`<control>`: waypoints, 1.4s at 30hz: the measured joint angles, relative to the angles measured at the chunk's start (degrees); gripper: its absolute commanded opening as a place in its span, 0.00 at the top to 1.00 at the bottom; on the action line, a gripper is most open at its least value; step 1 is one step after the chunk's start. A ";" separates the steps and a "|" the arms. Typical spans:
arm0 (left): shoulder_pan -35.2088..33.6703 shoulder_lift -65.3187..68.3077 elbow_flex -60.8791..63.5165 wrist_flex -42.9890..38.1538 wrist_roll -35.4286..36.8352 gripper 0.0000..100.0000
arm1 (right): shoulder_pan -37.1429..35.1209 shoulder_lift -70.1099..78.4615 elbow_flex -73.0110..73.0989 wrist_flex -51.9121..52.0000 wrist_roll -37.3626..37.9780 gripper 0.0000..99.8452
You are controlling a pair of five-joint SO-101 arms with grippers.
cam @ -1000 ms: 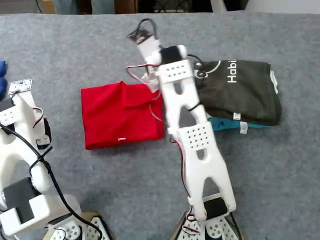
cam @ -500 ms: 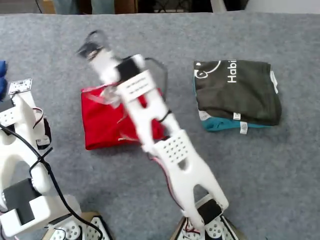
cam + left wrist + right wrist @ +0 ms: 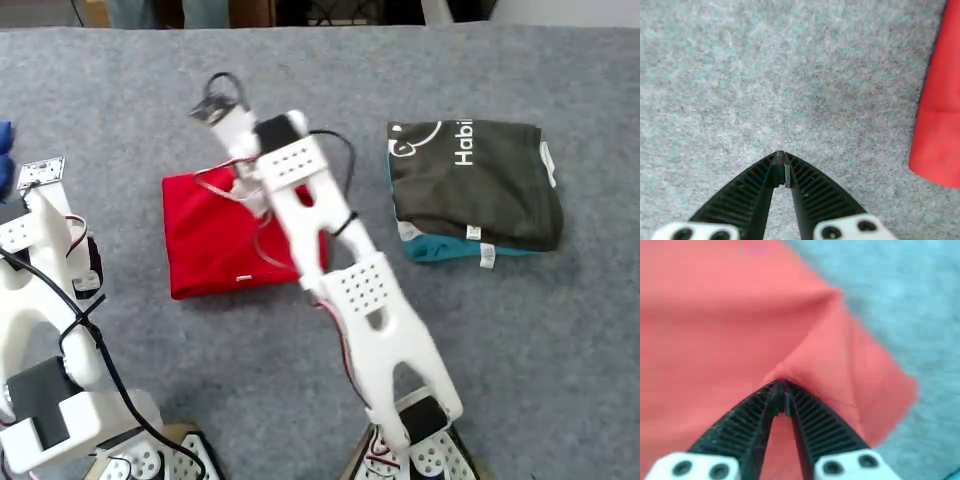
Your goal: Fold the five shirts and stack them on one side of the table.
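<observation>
Jaws of the right gripper are shut on nothing and pressing against a pucker of the folded red shirt lying on the tabletop, while the left gripper is hovering near the shirt's edge, jaws pressed together on nothing.

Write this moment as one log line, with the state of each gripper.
right gripper: shut, empty, over red shirt | left gripper: shut, over table | stack: dark shirt on teal shirt
</observation>
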 measured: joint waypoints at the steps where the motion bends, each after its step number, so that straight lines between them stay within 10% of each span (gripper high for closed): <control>1: 0.00 0.00 0.00 0.00 0.00 0.97 | 1.49 0.18 0.00 -1.49 0.00 0.98; 13: 0.00 0.00 0.00 0.00 0.00 0.97 | 11.78 0.18 -7.56 -14.24 -0.18 0.98; 24: 2.81 0.00 -0.18 -0.53 0.00 0.97 | 5.80 -1.23 -15.21 4.22 -0.53 0.98; 42: 19.52 11.08 -10.29 -9.85 2.81 0.97 | 2.11 -40.88 52.04 1.49 -15.47 0.98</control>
